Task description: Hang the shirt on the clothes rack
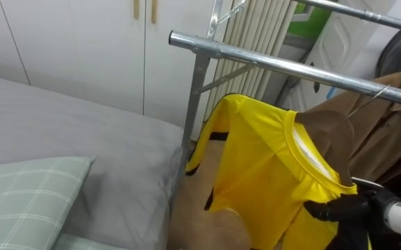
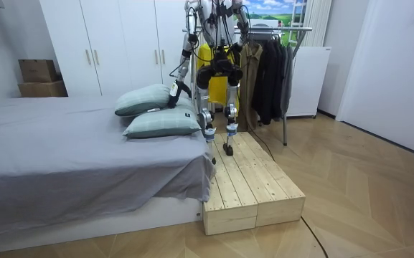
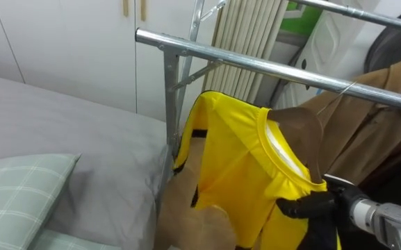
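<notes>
Yellow shirt (image 1: pixel 256 160) hangs just under the metal rail (image 1: pixel 290 68) of the clothes rack, beside a brown coat (image 1: pixel 395 132). The right hand (image 1: pixel 339 207) pinches its shoulder below the collar. The left hand (image 2: pixel 172 91) hangs low by the pillows (image 2: pixel 160 123), open.

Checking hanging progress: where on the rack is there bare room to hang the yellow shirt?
The silver metal rail is bare from its corner post to the wire hanger hook. Beyond that, brown coats crowd it. The right hand grips the yellow T-shirt below the bare stretch.
</notes>
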{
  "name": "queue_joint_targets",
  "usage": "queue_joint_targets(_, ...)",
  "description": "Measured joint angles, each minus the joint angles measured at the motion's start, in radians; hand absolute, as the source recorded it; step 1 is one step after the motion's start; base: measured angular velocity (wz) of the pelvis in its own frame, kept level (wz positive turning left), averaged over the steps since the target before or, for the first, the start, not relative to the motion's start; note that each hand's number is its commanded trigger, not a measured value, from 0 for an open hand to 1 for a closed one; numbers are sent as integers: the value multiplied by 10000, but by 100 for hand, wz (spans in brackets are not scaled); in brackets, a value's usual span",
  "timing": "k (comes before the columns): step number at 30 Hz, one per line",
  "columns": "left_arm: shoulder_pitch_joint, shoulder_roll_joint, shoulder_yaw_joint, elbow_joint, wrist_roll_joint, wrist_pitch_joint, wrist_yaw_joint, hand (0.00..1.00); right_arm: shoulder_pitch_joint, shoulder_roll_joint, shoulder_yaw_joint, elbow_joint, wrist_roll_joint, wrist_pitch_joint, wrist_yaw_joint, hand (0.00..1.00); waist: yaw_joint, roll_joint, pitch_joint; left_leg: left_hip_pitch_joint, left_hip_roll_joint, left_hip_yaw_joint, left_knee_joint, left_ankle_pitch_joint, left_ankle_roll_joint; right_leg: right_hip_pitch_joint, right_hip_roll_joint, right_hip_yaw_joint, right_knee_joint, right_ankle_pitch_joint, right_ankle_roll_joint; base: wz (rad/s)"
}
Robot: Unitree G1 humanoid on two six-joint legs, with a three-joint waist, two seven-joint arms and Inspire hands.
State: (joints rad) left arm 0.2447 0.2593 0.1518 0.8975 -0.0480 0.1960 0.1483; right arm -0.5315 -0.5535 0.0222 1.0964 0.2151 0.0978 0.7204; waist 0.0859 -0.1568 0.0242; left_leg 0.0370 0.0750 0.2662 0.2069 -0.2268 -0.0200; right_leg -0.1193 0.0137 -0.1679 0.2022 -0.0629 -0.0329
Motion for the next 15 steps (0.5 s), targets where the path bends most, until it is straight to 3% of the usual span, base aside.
queue_joint_targets(7, 0, 1, 4, -17, 9, 0, 11, 0, 1, 0, 7, 6, 67, 0, -110, 100, 2, -1, -1, -2, -3, -27, 0, 3, -3, 5, 1, 1, -1, -2, 0, 0)
queue_joint_targets(8, 0, 1, 2, -17, 9, 0, 12, 0, 1, 0, 8, 6, 73, 0, -113, 93, 1, -2, -2, -6, -2, -27, 2, 3, -3, 2, 1, 2, 0, -2, 0, 0)
queue_joint_targets(9, 0, 1, 1, -20, 9, 0, 13, 0, 1, 0, 8, 6, 93, 0, -124, 61, 1, -4, -3, -17, -3, -27, 6, 3, -3, -7, 0, 2, -3, -2, 1, 0)
queue_joint_targets(10, 0, 1, 1, -30, 9, 0, 13, 0, 1, 0, 8, 6, 103, 0, -136, 56, 1, -5, -3, -29, -2, -27, 12, 3, -3, -14, 0, 2, -6, -3, 1, 0)
queue_joint_targets(12, 0, 0, 1, -44, 8, 0, 13, 0, 1, 0, 8, 6, 116, 0, -164, 2, 0, -7, -4, -37, -2, -28, 18, 3, -3, -23, 0, 4, -8, -3, 0, 0)
queue_joint_targets(15, 0, 0, 0, -47, 7, 0, 12, 0, 1, 0, 7, 4, 116, 1, -192, 0, -3, -8, -5, -42, -2, -25, 18, 3, -3, -28, 1, 8, -7, -3, 1, 0)
